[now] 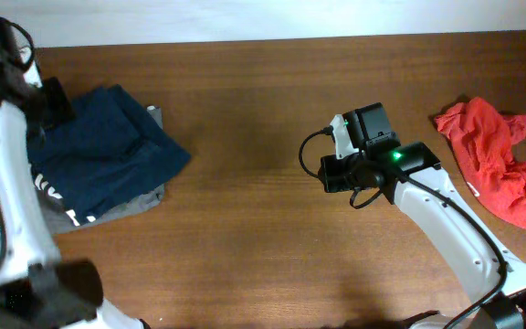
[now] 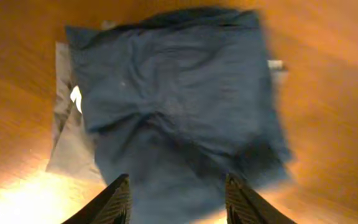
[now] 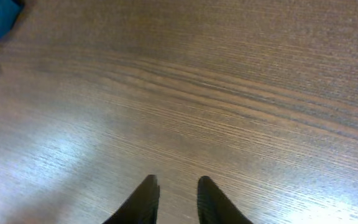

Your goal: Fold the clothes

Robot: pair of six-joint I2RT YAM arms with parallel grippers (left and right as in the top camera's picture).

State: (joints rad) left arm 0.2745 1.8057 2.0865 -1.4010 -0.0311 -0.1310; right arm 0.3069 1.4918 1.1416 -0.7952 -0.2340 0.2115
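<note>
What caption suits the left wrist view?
Open left hand over folded navy shorts atop a grey garment on the table.

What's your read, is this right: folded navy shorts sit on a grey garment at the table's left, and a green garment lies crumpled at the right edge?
One thing is wrong: the crumpled garment at the right edge of the table is red, not green, as the overhead view shows. The rest stands: the folded navy shorts sit on a grey garment at the left.

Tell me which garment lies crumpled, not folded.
The red fabric garment at far right; the dark navy-blue shorts and grey cloth beneath them lie flat, stacked at left.
</note>
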